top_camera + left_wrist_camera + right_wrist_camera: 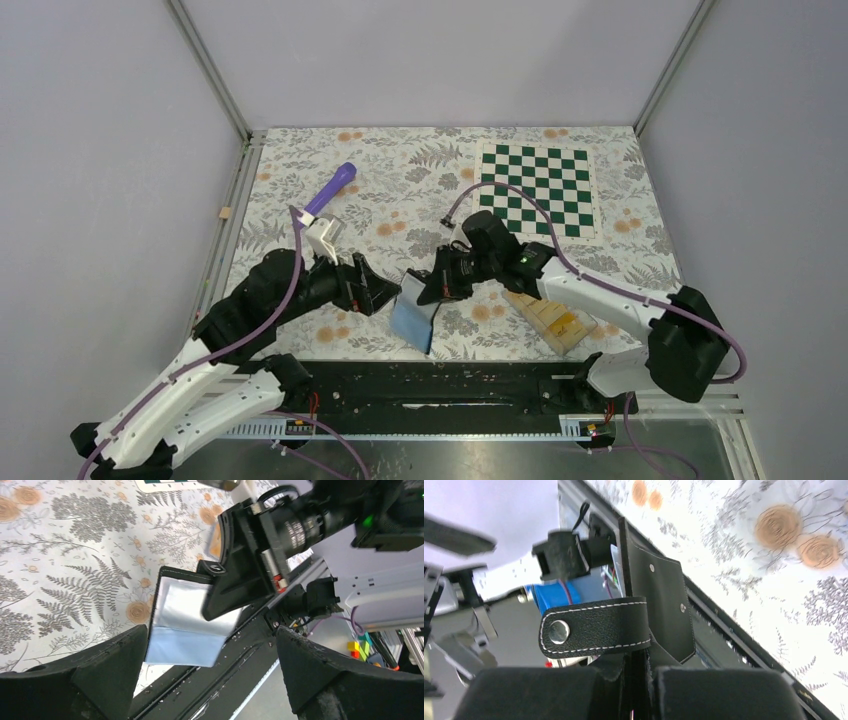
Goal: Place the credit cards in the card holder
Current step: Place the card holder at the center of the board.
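We saw the wallet (412,320) held unfolded over the middle of the worktop's near edge, long axis running toward that edge from the right gripper (430,290), which was clenched on its black top flap. Its grey-blue pockets faced the left gripper (388,294), released and empty just beside them; the yellow cards (556,322) lay toward the near right corner, under the right arm.

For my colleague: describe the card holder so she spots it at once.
Above the floral table, at the near edge between the left arm and right arm, the card holder is held open in the right hand. It is black with glossy grey-blue pockets, unlike the yellow cards.
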`<state>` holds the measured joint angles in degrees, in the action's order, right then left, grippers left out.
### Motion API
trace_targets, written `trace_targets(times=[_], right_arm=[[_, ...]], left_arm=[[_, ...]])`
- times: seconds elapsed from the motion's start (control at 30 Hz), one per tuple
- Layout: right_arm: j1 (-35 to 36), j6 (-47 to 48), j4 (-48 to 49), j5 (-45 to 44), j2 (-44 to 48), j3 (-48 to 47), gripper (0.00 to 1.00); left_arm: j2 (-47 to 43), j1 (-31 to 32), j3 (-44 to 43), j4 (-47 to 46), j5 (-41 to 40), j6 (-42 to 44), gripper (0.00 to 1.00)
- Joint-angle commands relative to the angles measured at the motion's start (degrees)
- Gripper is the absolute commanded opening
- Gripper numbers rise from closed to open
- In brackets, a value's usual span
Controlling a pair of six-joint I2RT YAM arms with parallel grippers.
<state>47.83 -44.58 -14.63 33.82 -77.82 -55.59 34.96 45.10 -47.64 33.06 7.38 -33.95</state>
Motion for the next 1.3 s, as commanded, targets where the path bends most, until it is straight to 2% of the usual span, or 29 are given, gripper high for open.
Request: trace_targets(times=[0.0, 0.13, 0.33, 0.4, 0.47, 0.5, 0.6, 0.67, 0.83, 1.03, 1.27], right_arm=[[-0.2, -16.5, 23.1, -11.1, -2.0, 6.5, 0.00], [-0.2, -21.5, 30.5, -19.8, -3.1, 12.2, 0.00], [1.3, -25.3, 32.9, -24.9, -4.2, 19.2, 0.02], [1.9, -26.1, 31.6, -26.4, -3.5, 21.6, 0.12], [2.2, -27.1, 28.7, -27.9, -1.6, 23.6, 0.16], [2.2, -27.4, 26.6, -28.7, -0.2, 24.3, 0.22], [2.2, -26.5, 18.3, -30.5, 4.4, 24.4, 0.54], [2.1, -24.9, 12.6, -30.5, 6.6, 23.1, 0.67], [2.2, -19.9, 1.0, -31.8, 10.3, 19.1, 0.85], [2.1, -13.0, -7.1, -35.8, 9.6, 13.3, 0.89], [1.8, -3.9, -13.0, -36.9, 0.2, 4.5, 0.89]], left_arm=[[-0.5, -0.1, -2.2, -0.3, -5.7, -0.1, 0.99], [0.5, -0.1, -2.0, 0.2, -3.3, 0.1, 0.99], [2.4, -0.1, 0.2, -0.6, -0.6, -1.3, 0.99], [2.8, -0.1, 0.8, -1.4, -0.1, -1.5, 0.99], [3.2, -0.1, 1.1, -1.5, -0.1, -1.9, 0.99], [3.3, -0.1, 1.3, -1.5, -0.1, -2.1, 0.99], [3.7, -0.1, 2.2, -1.2, -0.6, -2.9, 0.99], [3.9, -0.1, 2.9, -0.7, -1.2, -3.7, 0.99], [5.5, -0.1, 4.8, 0.9, -1.3, -6.6, 0.99], [10.1, -0.6, 9.4, 1.1, 2.2, -12.8, 0.97], [16.4, -2.9, 19.4, -8.5, 8.3, -19.9, 0.92]])
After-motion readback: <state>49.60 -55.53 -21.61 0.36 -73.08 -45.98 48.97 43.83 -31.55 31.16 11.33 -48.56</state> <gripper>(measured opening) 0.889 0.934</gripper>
